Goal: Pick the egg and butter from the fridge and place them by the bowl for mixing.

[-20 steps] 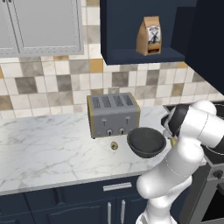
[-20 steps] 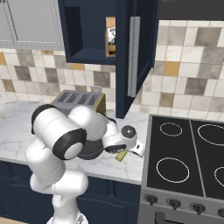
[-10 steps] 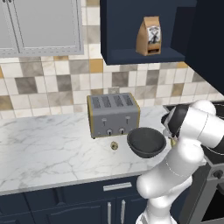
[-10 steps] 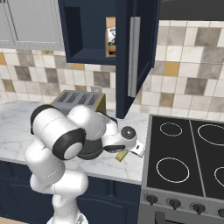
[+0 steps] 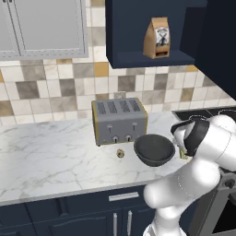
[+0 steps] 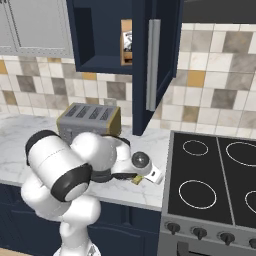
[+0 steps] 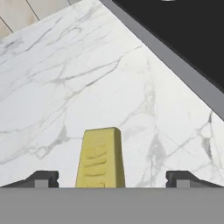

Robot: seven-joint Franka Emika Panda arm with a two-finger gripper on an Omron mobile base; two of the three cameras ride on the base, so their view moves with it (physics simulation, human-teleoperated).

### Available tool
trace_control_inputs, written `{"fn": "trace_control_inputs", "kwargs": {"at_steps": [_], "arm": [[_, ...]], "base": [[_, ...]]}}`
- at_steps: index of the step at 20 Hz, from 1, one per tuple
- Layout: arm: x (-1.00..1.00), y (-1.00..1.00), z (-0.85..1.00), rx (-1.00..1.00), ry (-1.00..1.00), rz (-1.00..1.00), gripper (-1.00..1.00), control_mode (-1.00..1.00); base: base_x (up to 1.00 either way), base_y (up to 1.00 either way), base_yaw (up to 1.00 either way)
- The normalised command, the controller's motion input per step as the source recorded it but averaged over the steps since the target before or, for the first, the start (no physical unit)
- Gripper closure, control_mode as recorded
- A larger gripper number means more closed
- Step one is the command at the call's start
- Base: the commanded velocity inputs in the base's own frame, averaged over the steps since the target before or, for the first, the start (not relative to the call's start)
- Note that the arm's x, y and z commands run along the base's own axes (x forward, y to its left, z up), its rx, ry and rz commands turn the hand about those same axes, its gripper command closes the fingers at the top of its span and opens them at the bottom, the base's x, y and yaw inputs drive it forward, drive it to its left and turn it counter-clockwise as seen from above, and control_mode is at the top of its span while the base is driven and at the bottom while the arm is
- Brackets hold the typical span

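Butter (image 7: pixel 100 157) lies flat on the marble counter (image 7: pixel 65 87), right of the bowl (image 5: pixel 154 149) and near the stove (image 6: pixel 215 185) edge. Gripper (image 7: pixel 112 177) sits low over it, fingers (image 7: pixel 43 178) spread wide to either side of the block, not touching it (clear gaps both sides in the hand view). Egg (image 5: pixel 120 153) rests on the counter just left of the bowl, in front of the toaster (image 5: pixel 119 120). From the right base view, the arm hides the bowl, and the butter (image 6: pixel 135 179) barely shows by the wrist.
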Motion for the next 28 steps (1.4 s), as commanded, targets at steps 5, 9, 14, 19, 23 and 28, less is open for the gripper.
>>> {"fn": "trace_control_inputs", "kwargs": {"at_steps": [5, 9, 14, 19, 23, 28], "arm": [[-0.23, 0.05, 0.32, 0.00, -0.02, -0.12, -1.00, -1.00], [-0.12, 0.03, 0.49, 0.00, 0.00, -0.11, -1.00, -1.00], [-0.05, -0.01, 0.63, 0.00, 0.00, -0.08, -1.00, -1.00], [-0.21, -0.03, 0.49, 0.00, 0.05, -0.01, -1.00, -1.00], [-0.30, 0.12, 0.30, 0.00, 0.00, 0.00, -1.00, -1.00], [-0.45, 0.24, 0.31, 0.00, 0.00, 0.02, -1.00, -1.00]], "base": [[0.00, 0.00, 0.00], [0.00, 0.00, 0.00], [0.00, 0.00, 0.00], [0.00, 0.00, 0.00], [0.00, 0.00, 0.00], [0.00, 0.00, 0.00]]}}
